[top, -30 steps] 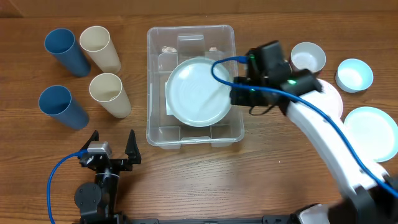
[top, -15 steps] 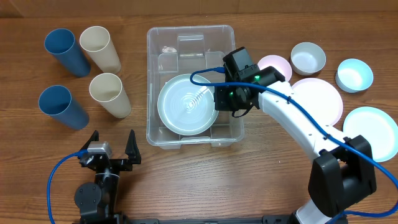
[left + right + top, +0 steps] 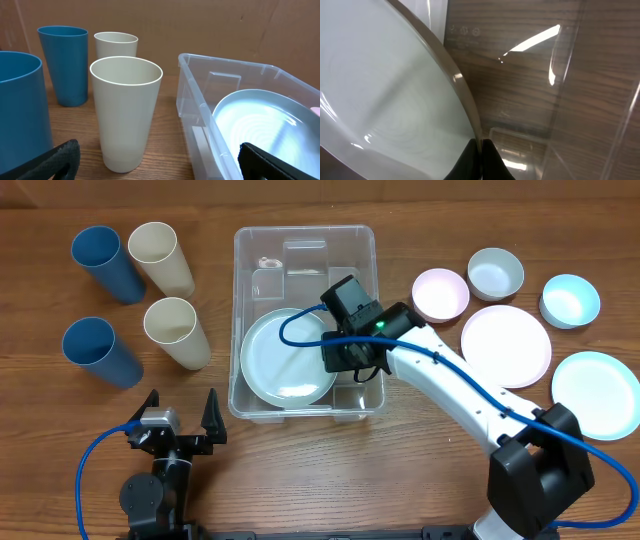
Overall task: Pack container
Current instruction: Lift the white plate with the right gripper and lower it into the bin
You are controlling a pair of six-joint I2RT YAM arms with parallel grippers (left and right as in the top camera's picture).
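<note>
The clear container (image 3: 305, 238) sits mid-table and also shows in the left wrist view (image 3: 200, 100). A pale mint plate (image 3: 285, 365) lies low in its near half, tilted. My right gripper (image 3: 340, 355) reaches into the container and is shut on the plate's right rim; the right wrist view shows its fingertips (image 3: 481, 155) pinching the plate (image 3: 390, 100) edge. My left gripper (image 3: 180, 420) is open and empty near the front edge, left of the container, with a cream cup (image 3: 125, 110) in front of it.
Two blue cups (image 3: 105, 260) (image 3: 98, 350) and two cream cups (image 3: 165, 255) (image 3: 175, 330) stand at left. At right lie a pink bowl (image 3: 441, 292), a white bowl (image 3: 496, 272), a blue bowl (image 3: 570, 300), a pink plate (image 3: 506, 345) and a blue plate (image 3: 596, 395).
My right gripper has carried the plate left and down into the container's near half. The left arm has not moved.
</note>
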